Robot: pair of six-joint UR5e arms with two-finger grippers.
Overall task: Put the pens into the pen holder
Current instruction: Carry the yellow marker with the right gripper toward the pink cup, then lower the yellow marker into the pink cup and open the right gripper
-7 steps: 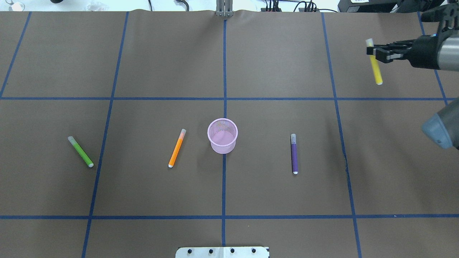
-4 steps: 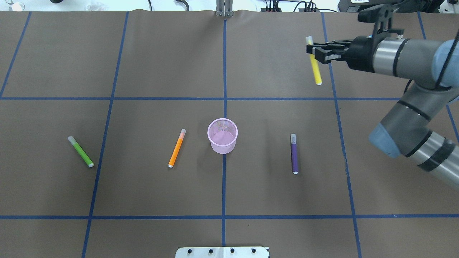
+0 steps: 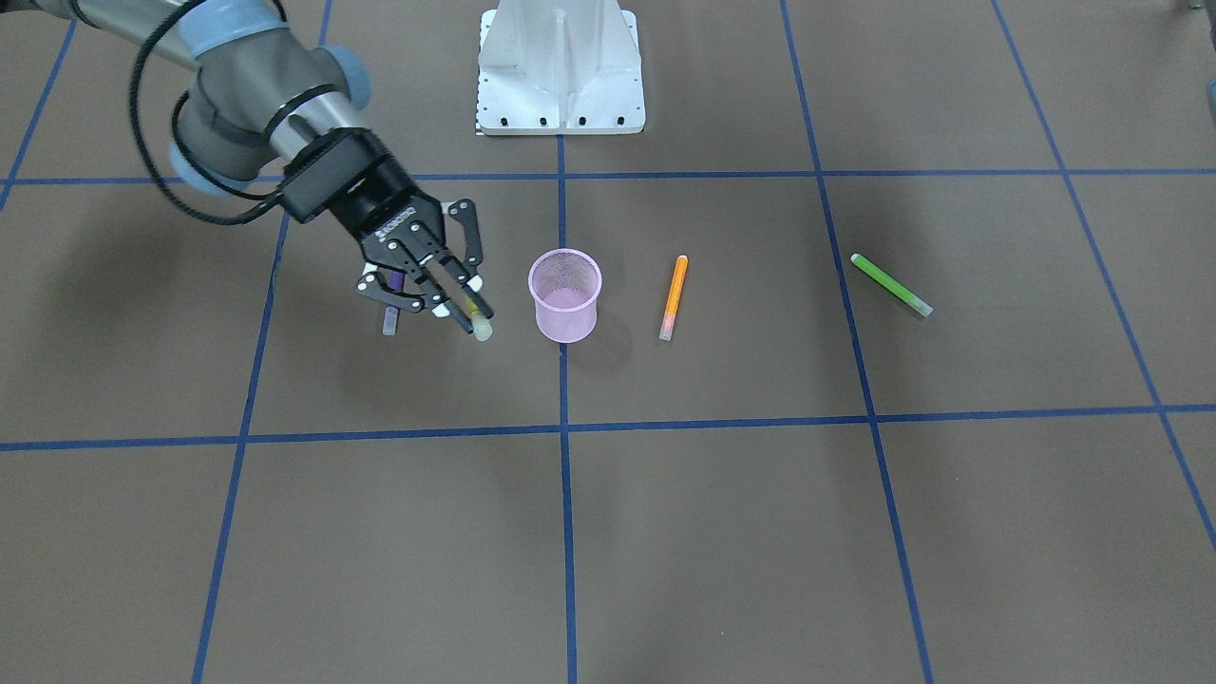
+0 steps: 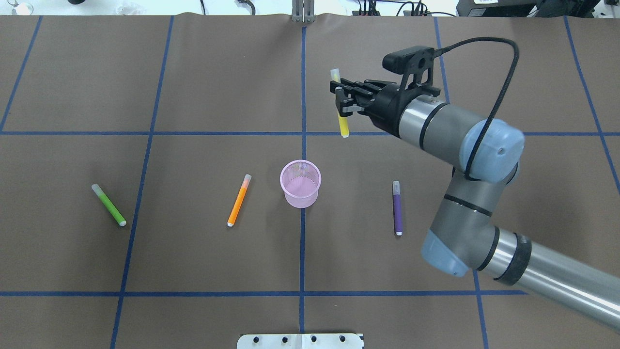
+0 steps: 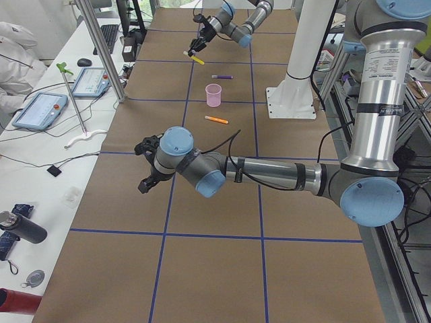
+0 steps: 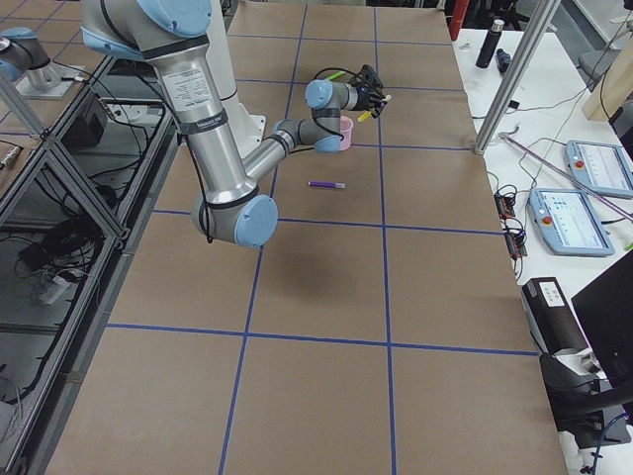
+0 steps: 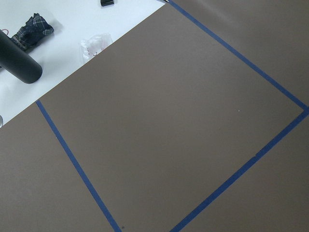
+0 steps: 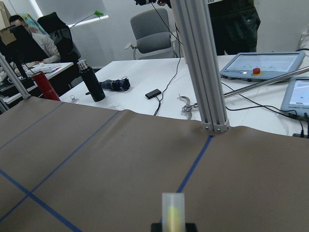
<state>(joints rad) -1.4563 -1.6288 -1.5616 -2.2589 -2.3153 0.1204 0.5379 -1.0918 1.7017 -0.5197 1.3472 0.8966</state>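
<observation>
**Right hand holds the yellow pen beside the holder**

In your overhead view the right arm bends in from 4 o'clock with its wrist level. The right hand point(image 4: 340, 99) points toward 9 o'clock, clamped on the yellow pen point(image 4: 343, 126) above the surface point(image 4: 218, 87), at 1 o'clock of the pen holder point(image 4: 301, 198). The orange pen point(image 4: 239, 200) lies at the holder's 9 o'clock, the green pen point(image 4: 109, 205) farther out, and the purple pen point(image 4: 397, 211) at 3 o'clock. The fingers of the left hand point(image 5: 147, 168) are apart.

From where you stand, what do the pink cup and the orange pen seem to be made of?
Cup: fine mesh, probably painted metal wire, though plastic is possible; the brown table shows through its wall. Orange pen: likely plastic, with a smooth matte barrel and a paler, translucent-looking cap at one end.
</observation>
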